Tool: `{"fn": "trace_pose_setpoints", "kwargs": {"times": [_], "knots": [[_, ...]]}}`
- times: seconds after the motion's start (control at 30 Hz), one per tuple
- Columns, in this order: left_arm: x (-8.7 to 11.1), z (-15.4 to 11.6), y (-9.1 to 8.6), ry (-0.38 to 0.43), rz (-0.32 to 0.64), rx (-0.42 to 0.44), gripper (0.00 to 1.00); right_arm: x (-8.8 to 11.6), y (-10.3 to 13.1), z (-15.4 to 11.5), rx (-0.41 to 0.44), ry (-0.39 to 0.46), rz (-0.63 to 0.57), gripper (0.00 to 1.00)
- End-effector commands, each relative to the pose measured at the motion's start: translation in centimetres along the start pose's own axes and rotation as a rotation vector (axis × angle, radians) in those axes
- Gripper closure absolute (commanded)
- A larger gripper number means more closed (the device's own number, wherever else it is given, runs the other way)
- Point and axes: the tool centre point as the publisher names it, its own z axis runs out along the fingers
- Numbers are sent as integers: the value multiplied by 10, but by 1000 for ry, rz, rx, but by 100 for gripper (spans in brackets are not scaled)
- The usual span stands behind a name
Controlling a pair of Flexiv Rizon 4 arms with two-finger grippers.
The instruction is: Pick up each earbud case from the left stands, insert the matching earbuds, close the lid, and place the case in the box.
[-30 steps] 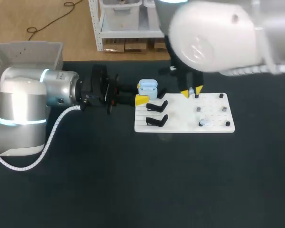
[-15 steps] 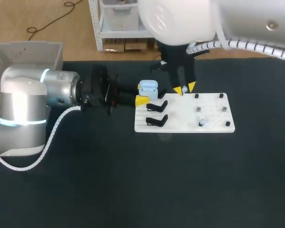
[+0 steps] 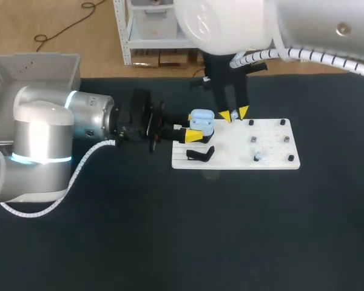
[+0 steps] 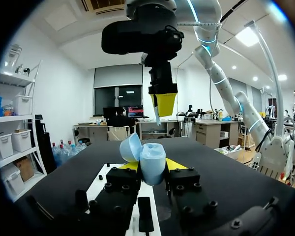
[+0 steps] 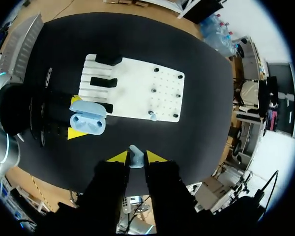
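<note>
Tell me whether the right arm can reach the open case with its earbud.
Probably yes: the left gripper holds the case lid-open, and the right gripper with the earbud hangs just above it, nothing between.

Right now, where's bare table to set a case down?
Wide bare table between the white board and the near edge, also right of the board. Crowded at the board's left end: left gripper with earbud case, right gripper, black stand.

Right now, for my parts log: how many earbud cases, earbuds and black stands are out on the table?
Earbud case: 1
Earbuds: 2
Black stands: 3
Total: 6
</note>
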Motion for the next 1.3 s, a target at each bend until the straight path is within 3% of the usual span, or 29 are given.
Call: {"fn": "trace_pose_setpoints", "kwargs": {"times": [0.03,0.27,1.3], "knots": [[-1,3,-5,-11,16,-34,100,1,0,-4,-14,15,35,100],[-1,6,-9,-26,38,-48,100,2,7,-8,-51,27,73,100],[9,20,-13,-28,81,-16,100,12,26,2,-29,82,93,100]]}}
